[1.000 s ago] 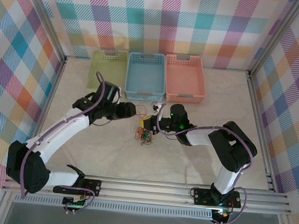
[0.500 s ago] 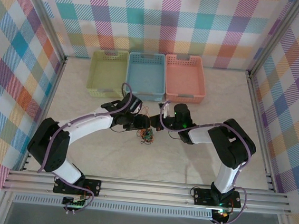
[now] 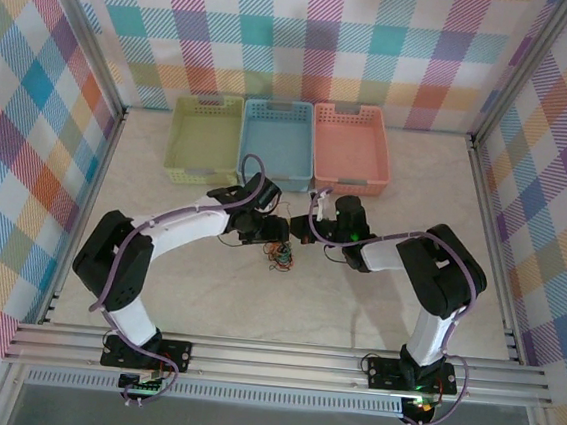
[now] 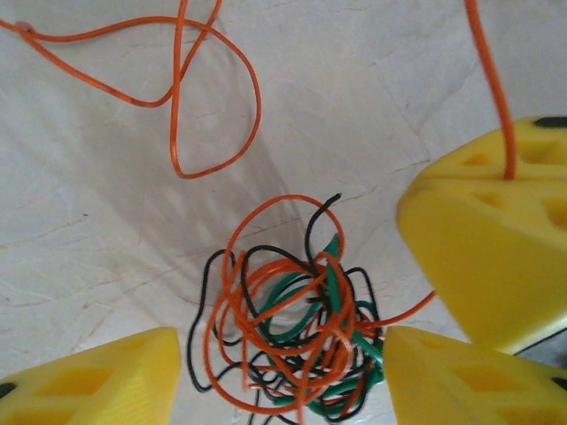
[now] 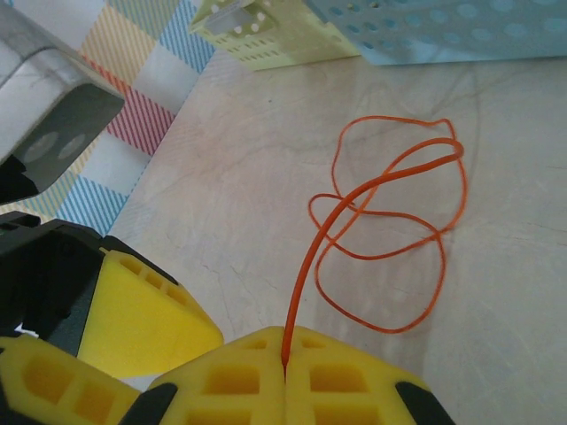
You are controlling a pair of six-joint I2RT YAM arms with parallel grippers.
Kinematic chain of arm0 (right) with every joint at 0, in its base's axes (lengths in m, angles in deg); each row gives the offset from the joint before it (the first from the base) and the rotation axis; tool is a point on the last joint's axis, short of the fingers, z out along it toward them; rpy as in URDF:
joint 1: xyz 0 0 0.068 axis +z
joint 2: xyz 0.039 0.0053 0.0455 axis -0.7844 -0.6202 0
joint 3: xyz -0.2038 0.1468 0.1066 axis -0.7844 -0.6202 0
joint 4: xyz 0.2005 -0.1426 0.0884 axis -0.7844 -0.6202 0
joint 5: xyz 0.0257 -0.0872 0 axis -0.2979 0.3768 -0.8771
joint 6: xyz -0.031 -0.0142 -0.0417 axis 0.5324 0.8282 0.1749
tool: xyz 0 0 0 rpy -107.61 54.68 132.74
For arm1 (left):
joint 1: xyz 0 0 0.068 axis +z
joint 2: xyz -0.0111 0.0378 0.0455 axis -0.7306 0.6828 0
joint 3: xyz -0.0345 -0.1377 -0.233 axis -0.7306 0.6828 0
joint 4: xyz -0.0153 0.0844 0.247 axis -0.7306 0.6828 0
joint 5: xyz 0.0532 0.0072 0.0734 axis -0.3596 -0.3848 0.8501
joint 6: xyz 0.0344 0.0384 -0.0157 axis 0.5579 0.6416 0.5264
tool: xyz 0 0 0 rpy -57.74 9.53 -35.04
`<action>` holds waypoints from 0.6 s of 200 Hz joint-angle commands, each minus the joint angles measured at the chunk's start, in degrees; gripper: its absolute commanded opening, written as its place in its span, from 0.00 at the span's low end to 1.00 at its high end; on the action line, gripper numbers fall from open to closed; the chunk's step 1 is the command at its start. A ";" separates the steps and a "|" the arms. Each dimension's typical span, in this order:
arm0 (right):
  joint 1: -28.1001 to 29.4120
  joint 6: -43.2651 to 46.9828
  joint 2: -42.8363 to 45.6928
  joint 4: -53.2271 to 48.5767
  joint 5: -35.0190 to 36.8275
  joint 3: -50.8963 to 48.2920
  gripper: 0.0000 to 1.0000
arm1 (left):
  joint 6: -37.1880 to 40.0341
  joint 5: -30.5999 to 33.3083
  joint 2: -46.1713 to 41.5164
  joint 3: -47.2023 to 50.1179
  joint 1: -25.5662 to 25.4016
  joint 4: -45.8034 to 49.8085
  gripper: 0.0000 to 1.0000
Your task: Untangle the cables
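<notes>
Right gripper (image 5: 285, 370), bottom centre, pinches the orange cable (image 5: 299, 279). Left gripper (image 4: 283, 359) stands wide, tangle (image 4: 285, 319) between its fingers.

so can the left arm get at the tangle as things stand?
Probably yes. The left fingers are open and straddle the tangle, with nothing between. The right fingers, shut on the orange wire, sit close and could crowd the grasp.
</notes>
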 commanded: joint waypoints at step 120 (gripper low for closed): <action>-1.56 -4.30 -2.16 3.01 -1.76 -0.04 0.00 | 4.54 -0.68 10.53 -7.74 -2.09 6.36 0.74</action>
